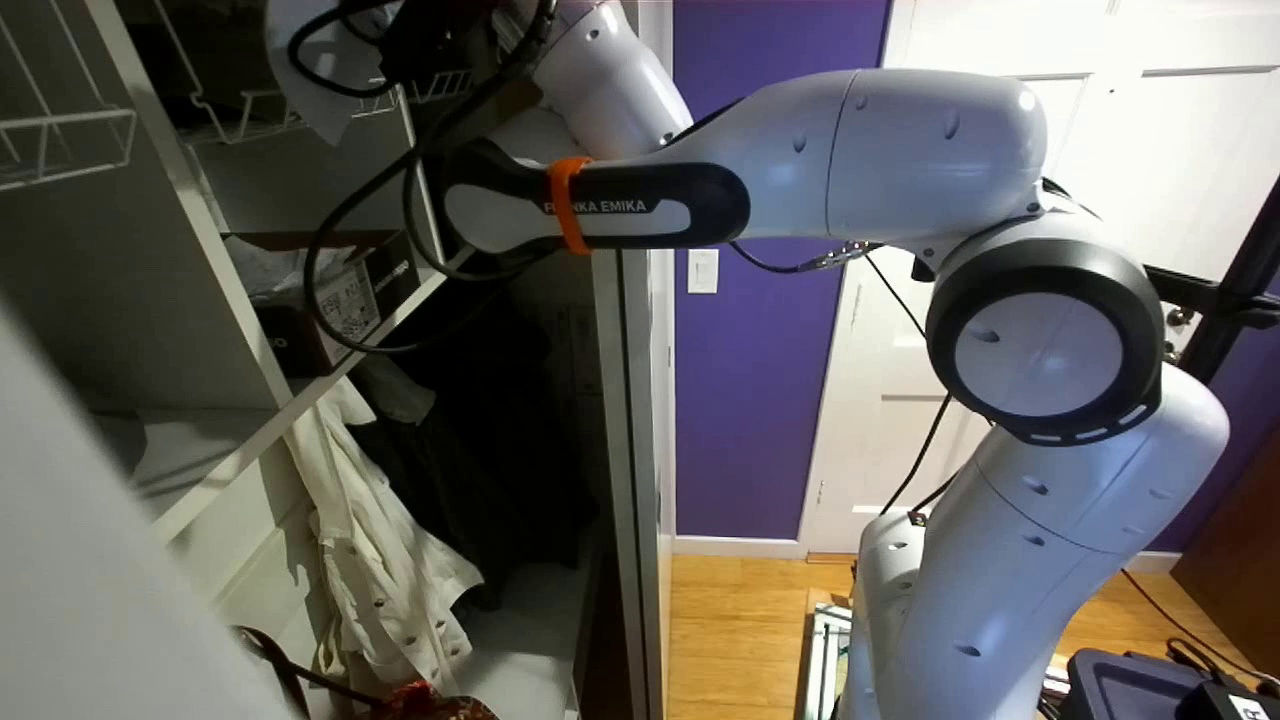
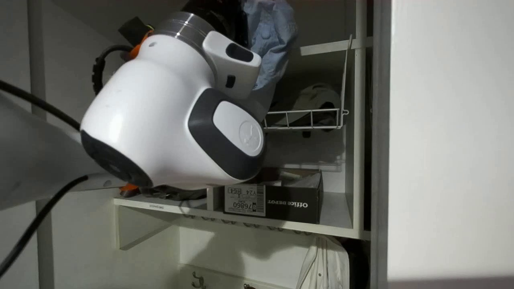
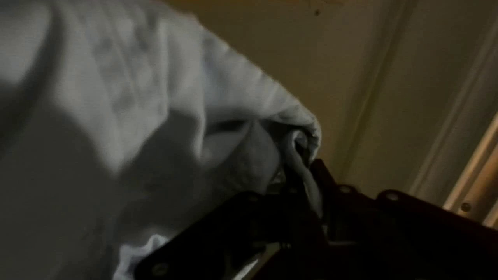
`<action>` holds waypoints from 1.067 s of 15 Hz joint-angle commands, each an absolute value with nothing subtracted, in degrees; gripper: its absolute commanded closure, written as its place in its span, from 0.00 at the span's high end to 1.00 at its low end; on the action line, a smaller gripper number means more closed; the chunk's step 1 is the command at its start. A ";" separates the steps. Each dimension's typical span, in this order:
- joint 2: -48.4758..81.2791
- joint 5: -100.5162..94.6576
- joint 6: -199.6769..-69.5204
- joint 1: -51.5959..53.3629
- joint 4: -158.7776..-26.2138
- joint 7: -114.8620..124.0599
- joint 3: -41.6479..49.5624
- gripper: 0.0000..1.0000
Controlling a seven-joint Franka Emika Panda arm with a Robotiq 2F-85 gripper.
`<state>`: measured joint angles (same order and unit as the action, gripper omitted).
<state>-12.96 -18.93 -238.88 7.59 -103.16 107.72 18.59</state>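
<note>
My gripper (image 3: 307, 175) shows dark at the bottom of the wrist view. It is shut on a folded edge of a light blue cloth garment (image 3: 241, 85). The fold runs down between the two fingers, and the rest of the garment spreads to the left, partly in shadow. In an exterior view the garment (image 2: 271, 38) hangs beside the dark gripper at the top, with a button or seam detail visible. In an exterior view a pale part of the garment (image 1: 310, 70) hangs at the top left, beside the cables. The fingertips are hidden in both exterior views.
A shelf (image 2: 329, 229) carries a black Office Depot box (image 2: 293, 204). A white wire basket (image 2: 305, 120) above it holds dark items. Below hangs a white garment (image 1: 370, 540). A door frame (image 1: 635, 450) stands beside the closet. Black cables (image 1: 315, 260) loop from the arm.
</note>
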 commanded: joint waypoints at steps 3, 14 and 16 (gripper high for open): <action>-8.26 -9.35 -242.29 4.14 -94.77 100.91 12.97 0.03; -6.54 -7.05 -241.49 1.62 -91.44 99.73 9.47 0.12; -6.43 -7.00 -241.49 1.56 -91.30 99.71 9.42 0.12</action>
<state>-6.66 -7.11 -241.54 3.43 -91.58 99.40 11.02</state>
